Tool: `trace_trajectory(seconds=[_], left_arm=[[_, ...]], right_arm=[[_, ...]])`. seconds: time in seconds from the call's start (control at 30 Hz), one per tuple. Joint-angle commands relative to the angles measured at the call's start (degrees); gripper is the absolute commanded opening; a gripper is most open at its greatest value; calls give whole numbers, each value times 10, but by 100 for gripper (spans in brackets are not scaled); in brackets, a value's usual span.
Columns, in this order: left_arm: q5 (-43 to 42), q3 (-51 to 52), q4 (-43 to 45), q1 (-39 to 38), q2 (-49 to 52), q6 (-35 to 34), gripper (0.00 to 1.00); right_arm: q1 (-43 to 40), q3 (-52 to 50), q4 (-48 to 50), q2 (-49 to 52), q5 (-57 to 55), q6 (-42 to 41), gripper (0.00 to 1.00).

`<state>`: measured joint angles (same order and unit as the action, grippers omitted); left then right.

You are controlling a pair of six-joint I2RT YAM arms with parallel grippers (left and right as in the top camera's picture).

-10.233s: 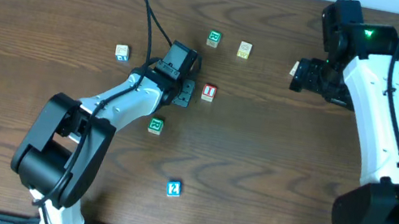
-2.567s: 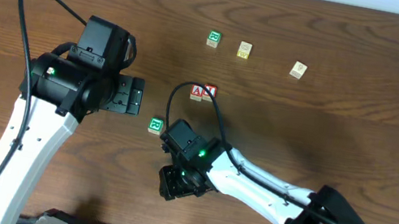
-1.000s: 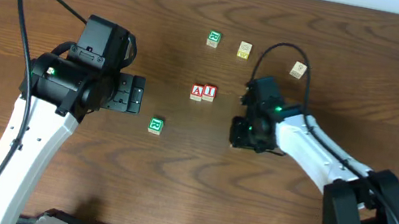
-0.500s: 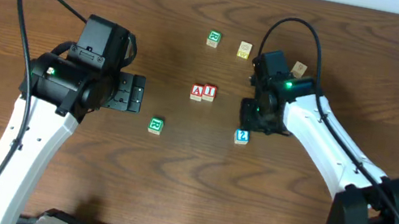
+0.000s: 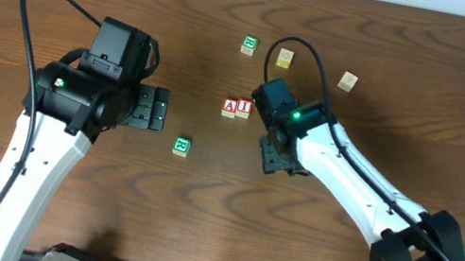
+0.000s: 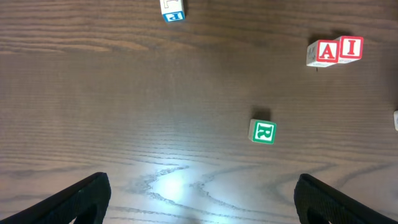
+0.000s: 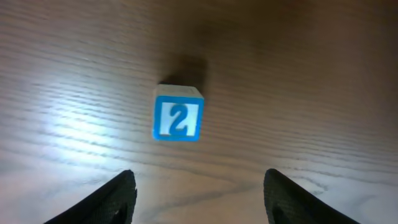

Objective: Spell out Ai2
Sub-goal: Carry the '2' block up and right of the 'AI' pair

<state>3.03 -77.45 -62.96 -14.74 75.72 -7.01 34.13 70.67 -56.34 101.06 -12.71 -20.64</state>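
Observation:
The blue "2" block [image 7: 178, 119] lies flat on the table in the right wrist view, just ahead of my right gripper [image 7: 199, 193]. That gripper is open and holds nothing. In the overhead view my right gripper [image 5: 273, 160] covers the "2" block. The red "A" block [image 5: 230, 107] and the red "I" block [image 5: 244, 107] sit side by side, touching, just up and left of that gripper. Both also show in the left wrist view, "A" [image 6: 326, 51] and "I" [image 6: 351, 47]. My left gripper [image 5: 162, 110] hangs open and empty at the left.
A green "R" block [image 5: 181, 145] lies below and left of the red pair. Another green block [image 5: 249, 44], a yellow one [image 5: 285, 57] and a pale one [image 5: 348, 80] lie at the back. A white block with a blue letter [image 6: 172, 9] shows in the left wrist view.
My right gripper opened and let go of the "2" block on the table right of the red pair, then swung left over it. The left arm opened its gripper, rose and moved left.

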Motion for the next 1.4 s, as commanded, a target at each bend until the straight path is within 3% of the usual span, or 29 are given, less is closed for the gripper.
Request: trace_trajectory(seconds=[0.0, 0.1, 0.53, 1.37], left_arm=[[4, -5, -2, 0, -7, 7, 95], [3, -5, -2, 0, -7, 6, 95], [3, -5, -2, 0, -7, 6, 95], [4, -5, 1, 0, -6, 6, 95]], right_arm=[[-15, -29, 24, -11, -2, -16, 66], [-33, -48, 66, -11, 58, -13, 65], [-61, -56, 99, -11, 110, 1, 71], [-64, -86, 177, -9, 110, -1, 73]])
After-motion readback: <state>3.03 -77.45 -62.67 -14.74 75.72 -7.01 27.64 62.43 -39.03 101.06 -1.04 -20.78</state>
